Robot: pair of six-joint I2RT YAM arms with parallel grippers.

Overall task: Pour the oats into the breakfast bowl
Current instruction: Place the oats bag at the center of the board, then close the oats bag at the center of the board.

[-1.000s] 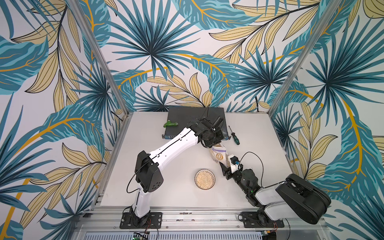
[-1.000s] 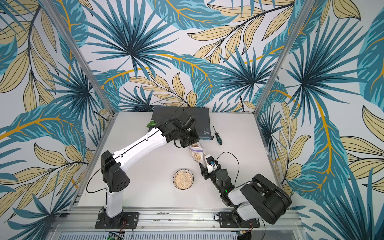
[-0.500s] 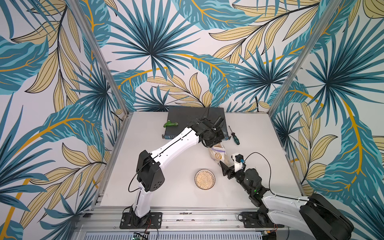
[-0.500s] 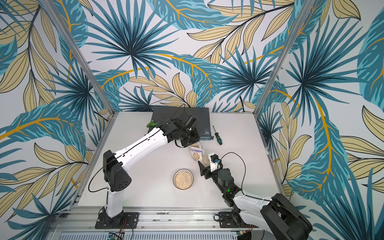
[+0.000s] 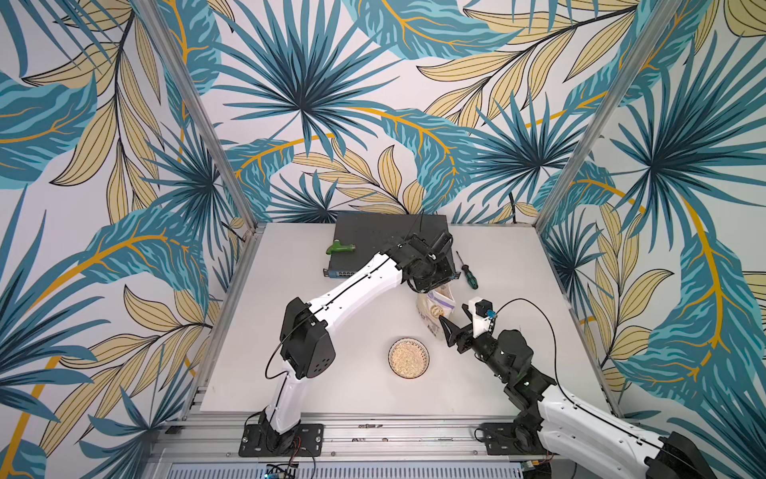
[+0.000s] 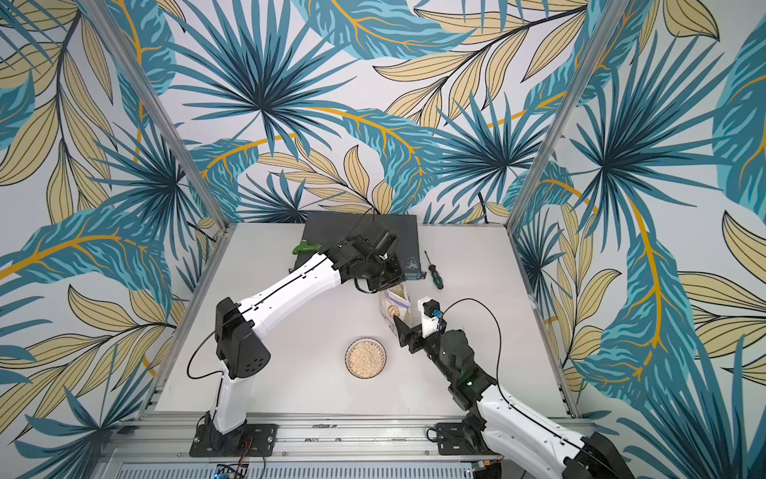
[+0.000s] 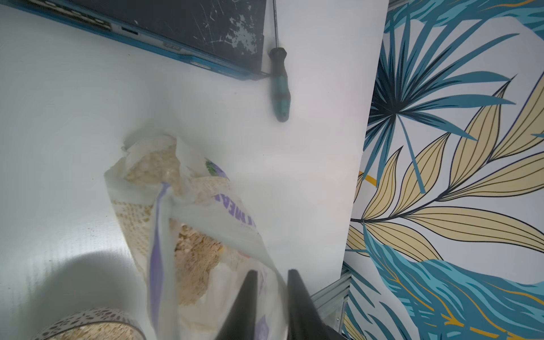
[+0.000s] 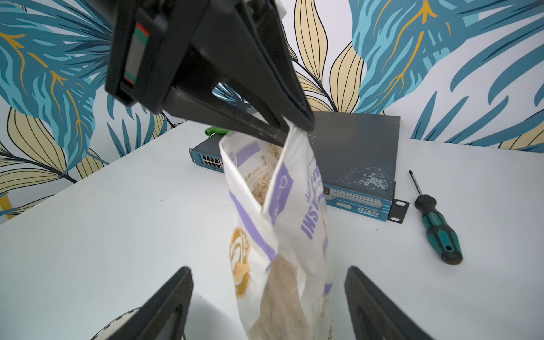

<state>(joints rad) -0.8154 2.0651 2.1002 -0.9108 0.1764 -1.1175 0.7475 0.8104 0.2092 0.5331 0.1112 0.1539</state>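
Right gripper (image 8: 268,273), just beyond the breakfast bowl (image 5: 408,358), has let go: its jaws now stand wide, either side of the oats pouch (image 5: 435,309) without contact. Left gripper (image 8: 291,134) pinches the pouch's top edge and holds it upright. The bowl already holds flakes, so pouring looks finished.

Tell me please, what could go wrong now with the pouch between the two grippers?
1. The pouch, open at the top and holding oats, has only its upper edge between the jaws of the left gripper, while the right gripper stands open around it without touching. If let go, it may topple and spill onto the table.
2. The bowl already looks well filled; more pouring might overflow.
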